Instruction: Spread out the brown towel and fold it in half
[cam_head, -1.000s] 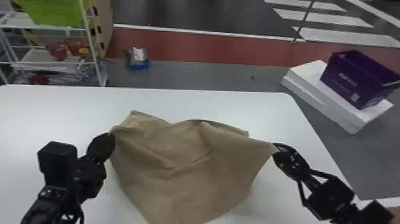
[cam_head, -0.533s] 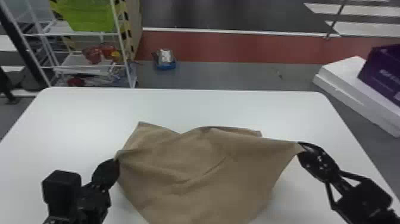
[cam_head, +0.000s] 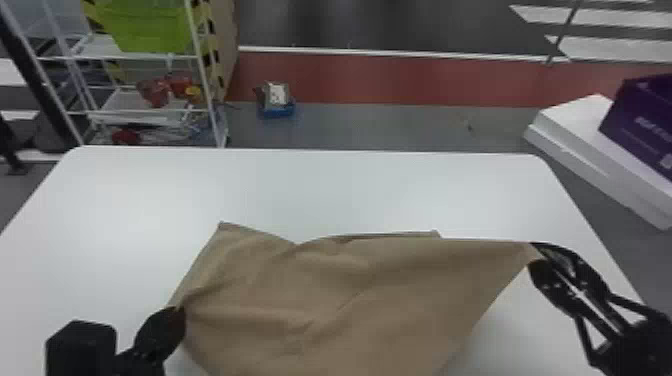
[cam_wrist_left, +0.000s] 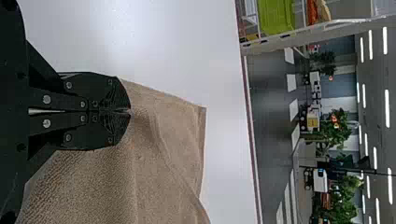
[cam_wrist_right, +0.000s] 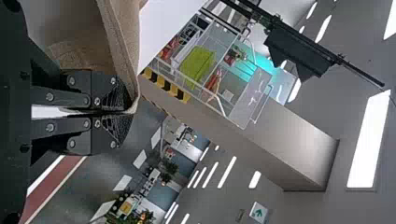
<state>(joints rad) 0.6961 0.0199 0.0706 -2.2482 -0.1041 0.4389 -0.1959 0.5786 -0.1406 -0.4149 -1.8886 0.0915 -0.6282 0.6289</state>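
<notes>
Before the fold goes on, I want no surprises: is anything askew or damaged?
No damage stands out. The brown towel looks uneven: creased, its edge drawn toward the right pincer, another part pinched in the left pincer. That seems normal for cloth held mid-spread.

a smooth white table (cam_head: 350, 190) with rounded far corners carries the brown towel (cam_head: 350, 300), which lies creased over its nearer middle part, one corner pointing toward the far left and its right end raised off the surface.
</notes>
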